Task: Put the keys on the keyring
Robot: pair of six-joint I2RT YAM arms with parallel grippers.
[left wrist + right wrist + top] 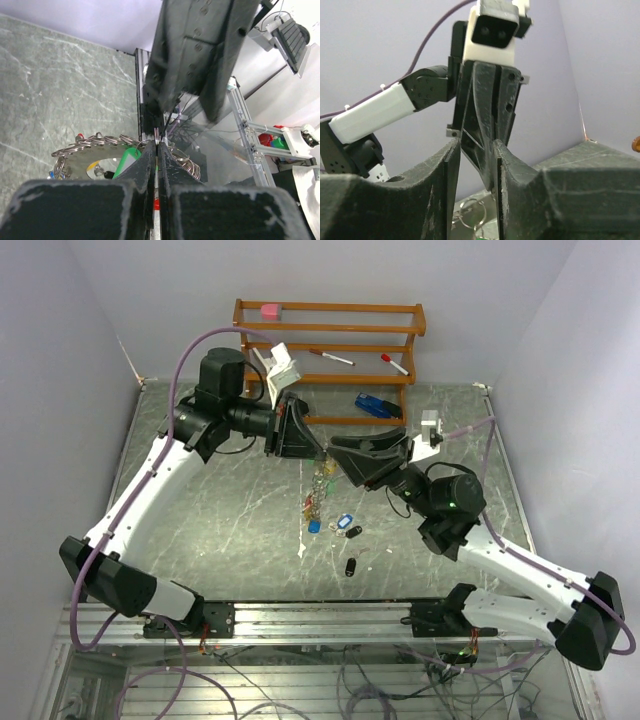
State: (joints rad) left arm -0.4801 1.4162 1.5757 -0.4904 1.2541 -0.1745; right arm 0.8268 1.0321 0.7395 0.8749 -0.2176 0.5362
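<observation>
My left gripper (318,448) is shut on the thin silvery wire of the keyring (320,468) and holds it above the table. Its cluster of red, yellow, blue and green tagged keys (316,498) dangles below. In the left wrist view the jaws (158,146) pinch the wire, with stacked split rings (80,144) and a green tag (128,160) beside them. My right gripper (338,454) is open right next to the left fingertips; in its wrist view (473,152) the left fingers (487,105) stand between its jaws. Loose keys lie on the table: blue (345,522), black (354,532), black (350,566).
A wooden rack (330,335) stands at the back with a pink block (269,311), two red-capped pens (330,357) and a white object (282,365). A blue item (375,405) lies under it. The metal rail (320,618) runs along the near edge.
</observation>
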